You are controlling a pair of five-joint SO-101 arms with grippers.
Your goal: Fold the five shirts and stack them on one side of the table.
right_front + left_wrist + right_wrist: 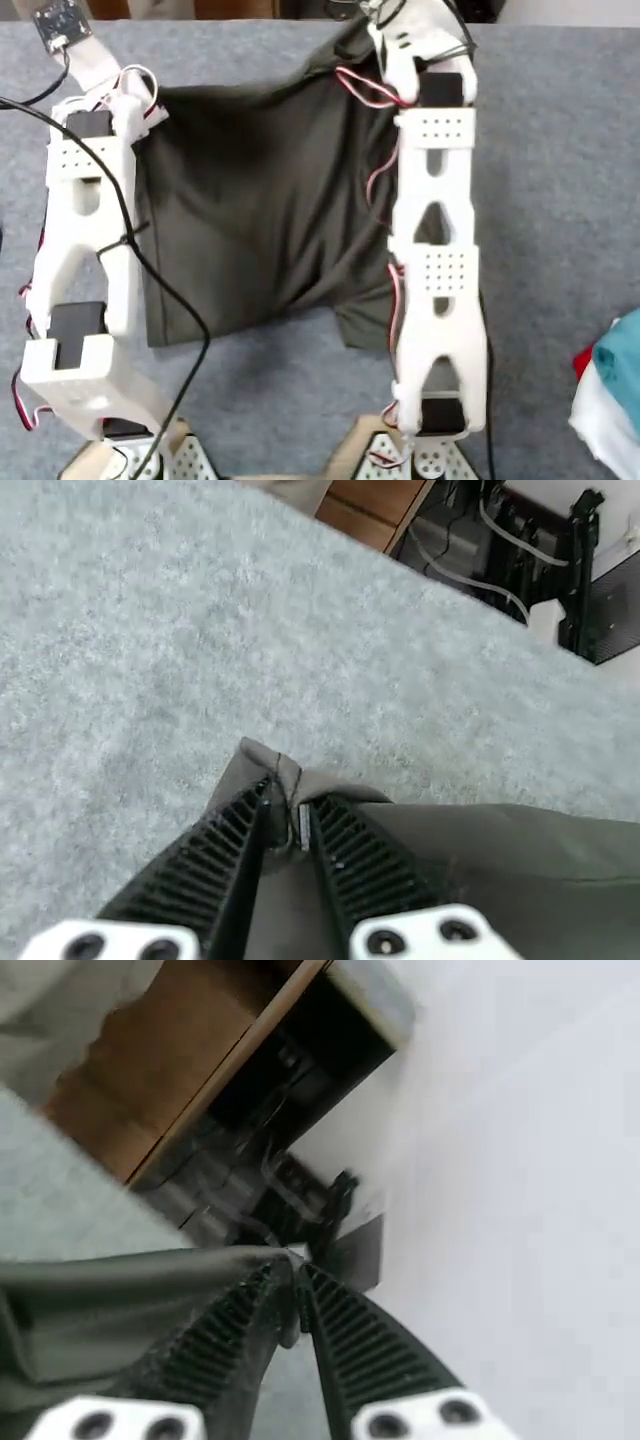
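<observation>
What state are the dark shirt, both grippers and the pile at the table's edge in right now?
Dark shirt: lying mostly flat, wrinkled, not yet folded, pinched at two far corners.
Left gripper: shut on one shirt corner.
Right gripper: shut on the shirt's other far edge.
Pile of shirts: heaped loosely at the edge of the table.

The shirt [260, 200] is showing as thin, matt dark cloth, creasing softly. The table [560, 180] is wearing a grey, fuzzy, felt-like cover. The left arm [85, 230] and right arm [435, 260] are looking like smooth, dull white plastic. The left gripper [288, 805] and right gripper [297, 1280] are showing black ribbed plastic. The pile of clothes [610, 390] is looking like soft cloth.
</observation>
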